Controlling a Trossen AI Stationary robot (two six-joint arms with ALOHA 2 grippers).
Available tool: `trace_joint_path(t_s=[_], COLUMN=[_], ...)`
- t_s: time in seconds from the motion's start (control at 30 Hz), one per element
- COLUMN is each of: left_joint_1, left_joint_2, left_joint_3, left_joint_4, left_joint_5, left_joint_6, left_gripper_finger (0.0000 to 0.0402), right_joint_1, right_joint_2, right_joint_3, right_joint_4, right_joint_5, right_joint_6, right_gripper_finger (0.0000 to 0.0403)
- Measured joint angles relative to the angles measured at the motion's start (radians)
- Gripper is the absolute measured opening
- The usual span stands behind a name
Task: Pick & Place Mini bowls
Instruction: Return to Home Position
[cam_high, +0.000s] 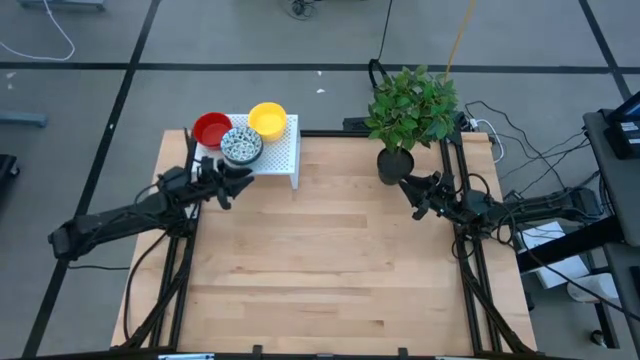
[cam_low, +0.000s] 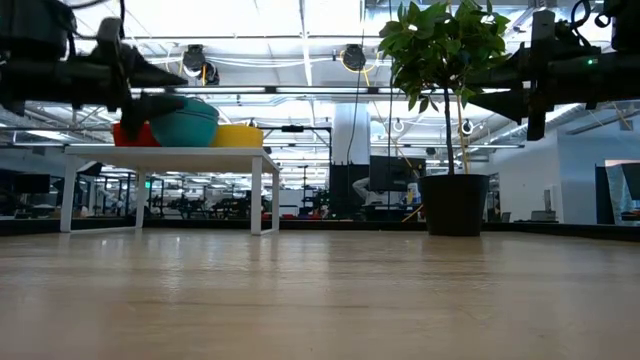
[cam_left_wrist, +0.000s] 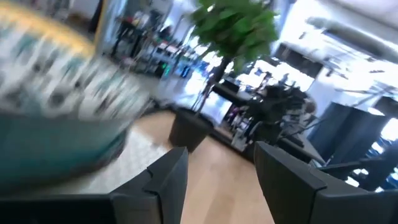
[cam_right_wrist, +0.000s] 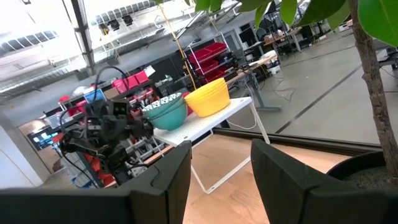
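Mini bowls (cam_high: 241, 145) held by neither arm: left gripper (cam_high: 238, 180) spread and empty, just beside white shelf (cam_high: 285, 155) carrying red, speckled and yellow stacks; right gripper (cam_high: 413, 188) spread, empty, near black plant pot (cam_high: 394, 165) across worktop (cam_high: 330, 260).

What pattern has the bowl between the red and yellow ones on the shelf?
The middle bowl is white with dark speckles inside; the high view shows it best.

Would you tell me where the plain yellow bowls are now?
In the high view, the plain yellow bowls sit on the white perforated shelf at the table's upper-left corner, beside the speckled bowls.
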Motion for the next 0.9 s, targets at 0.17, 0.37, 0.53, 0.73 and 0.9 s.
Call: trace_joint_path(t_s=[0.17,0.37,0.53,0.73,0.9], left_joint_1=[0.0,0.0,0.0,0.0,0.0], left_joint_2=[0.0,0.0,0.0,0.0,0.0], left_joint_3=[-0.045,-0.048,-0.048,-0.048,-0.048], left_joint_4=[-0.004,-0.005,-0.007,-0.007,-0.006], left_joint_5=[-0.023,-0.026,-0.025,-0.025,-0.026], left_joint_6=[-0.069,-0.06,-0.045,-0.043,-0.044], left_gripper_finger=[0.0186,0.0186,0.0186,0.0186,0.0186], right_joint_1=[0.0,0.0,0.0,0.0,0.0], right_joint_2=[0.0,0.0,0.0,0.0,0.0], right_joint_3=[0.0,0.0,0.0,0.0,0.0], right_joint_4=[0.0,0.0,0.0,0.0,0.0], right_joint_5=[0.0,0.0,0.0,0.0,0.0], right_joint_6=[0.0,0.0,0.0,0.0,0.0], right_gripper_finger=[0.0155,0.0155,0.0155,0.0155,0.0155])
